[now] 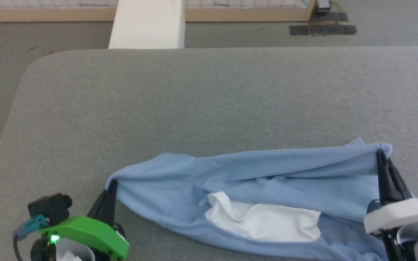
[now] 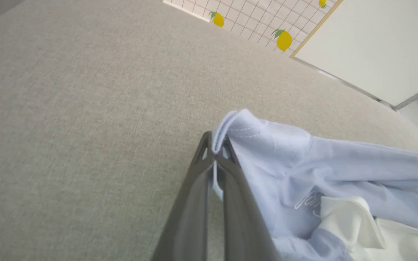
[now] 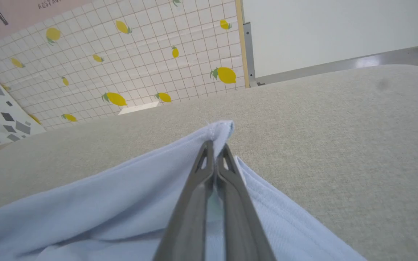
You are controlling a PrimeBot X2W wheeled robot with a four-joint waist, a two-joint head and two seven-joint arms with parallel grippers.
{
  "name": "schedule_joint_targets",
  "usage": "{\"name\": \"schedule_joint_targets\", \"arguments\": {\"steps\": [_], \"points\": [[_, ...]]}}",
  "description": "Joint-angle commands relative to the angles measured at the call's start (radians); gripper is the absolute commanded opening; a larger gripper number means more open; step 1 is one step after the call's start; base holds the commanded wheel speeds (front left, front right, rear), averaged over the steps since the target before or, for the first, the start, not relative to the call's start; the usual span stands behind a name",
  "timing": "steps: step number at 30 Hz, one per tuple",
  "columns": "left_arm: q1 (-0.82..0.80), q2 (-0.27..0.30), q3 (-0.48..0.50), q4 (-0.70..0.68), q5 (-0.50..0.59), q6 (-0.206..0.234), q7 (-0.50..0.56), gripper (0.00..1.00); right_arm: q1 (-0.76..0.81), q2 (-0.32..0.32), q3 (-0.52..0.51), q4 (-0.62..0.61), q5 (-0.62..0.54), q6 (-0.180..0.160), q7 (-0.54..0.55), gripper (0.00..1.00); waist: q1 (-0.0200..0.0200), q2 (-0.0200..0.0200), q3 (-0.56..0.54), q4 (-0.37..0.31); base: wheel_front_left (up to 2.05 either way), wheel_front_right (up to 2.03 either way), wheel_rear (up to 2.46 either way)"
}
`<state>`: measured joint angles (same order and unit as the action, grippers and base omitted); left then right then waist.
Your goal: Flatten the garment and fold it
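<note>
Although the shirt (image 1: 267, 181) is held stretched along the near edge of the surface (image 1: 209, 101), it is bunched, so flattening is judged unfinished and folding not begun. One end is pinched by the left gripper (image 1: 112, 185), the other by the right gripper (image 1: 379, 154), both jaws pressed together on cloth.

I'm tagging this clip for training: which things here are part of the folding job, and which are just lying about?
Part of the job: light blue garment; left tool, shut on one end of it; right tool, shut on the other end.

Just around: grey table beneath; white post; lemon-patterned wall; dark floor mats.
</note>
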<state>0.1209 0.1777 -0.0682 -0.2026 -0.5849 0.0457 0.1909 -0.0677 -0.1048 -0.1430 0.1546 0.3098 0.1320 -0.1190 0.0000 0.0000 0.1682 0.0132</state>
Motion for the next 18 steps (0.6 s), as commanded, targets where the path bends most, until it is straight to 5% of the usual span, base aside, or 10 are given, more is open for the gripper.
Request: {"name": "schedule_joint_targets", "arguments": {"steps": [1,8,18], "points": [[-0.042,0.000,0.006,-0.007,0.005,-0.007,-0.017,0.00,0.027,0.009,-0.009,-0.050,0.000,-0.001,0.021,0.00,0.0000,0.0000,-0.027,-0.043,0.00,0.00,0.00],[-0.252,0.045,0.034,-0.028,0.003,-0.045,-0.032,0.00,0.014,-0.047,-0.011,-0.284,-0.037,-0.001,0.201,0.00,0.0000,0.0000,-0.018,-0.074,0.00,0.00,0.00],[-0.727,0.059,0.089,0.046,-0.109,-0.021,0.066,0.00,-0.380,-0.311,0.094,-0.391,-0.016,-0.001,0.537,0.00,0.0000,0.0000,0.109,-0.105,0.00,0.00,0.00]]}}
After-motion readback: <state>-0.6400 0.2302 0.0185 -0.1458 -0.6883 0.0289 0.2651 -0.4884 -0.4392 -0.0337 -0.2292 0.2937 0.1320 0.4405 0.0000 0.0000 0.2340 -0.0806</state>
